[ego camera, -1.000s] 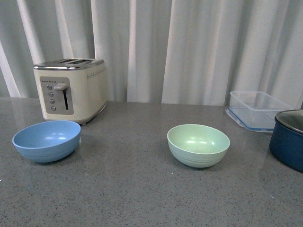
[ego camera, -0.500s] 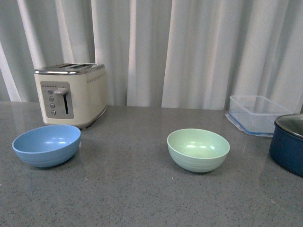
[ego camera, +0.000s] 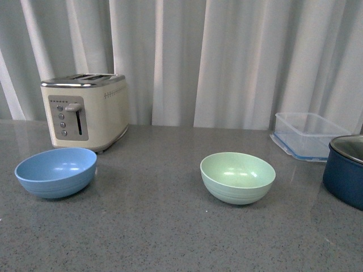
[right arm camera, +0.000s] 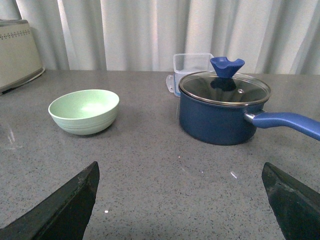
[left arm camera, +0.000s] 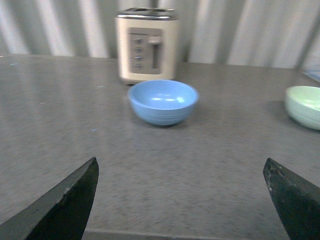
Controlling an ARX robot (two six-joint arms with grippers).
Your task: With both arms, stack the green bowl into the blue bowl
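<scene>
The green bowl [ego camera: 237,177] sits upright and empty on the grey counter, right of centre in the front view. The blue bowl [ego camera: 56,171] sits at the left, empty, in front of a toaster. Neither arm shows in the front view. My left gripper [left arm camera: 181,172] is open over bare counter, with the blue bowl [left arm camera: 163,101] well ahead of it and the green bowl [left arm camera: 305,106] at the frame edge. My right gripper [right arm camera: 180,172] is open too, nothing between its fingers; the green bowl [right arm camera: 84,111] lies ahead of it, off toward one side.
A cream toaster [ego camera: 85,110] stands behind the blue bowl. A clear plastic container [ego camera: 307,134] sits at the back right. A navy pot [right arm camera: 224,108] with a glass lid and a long blue handle [right arm camera: 287,122] stands near the green bowl. White curtains hang behind the counter.
The front view has shifted slightly up and down between frames; the bowls, toaster and pot keep their places on the counter.
</scene>
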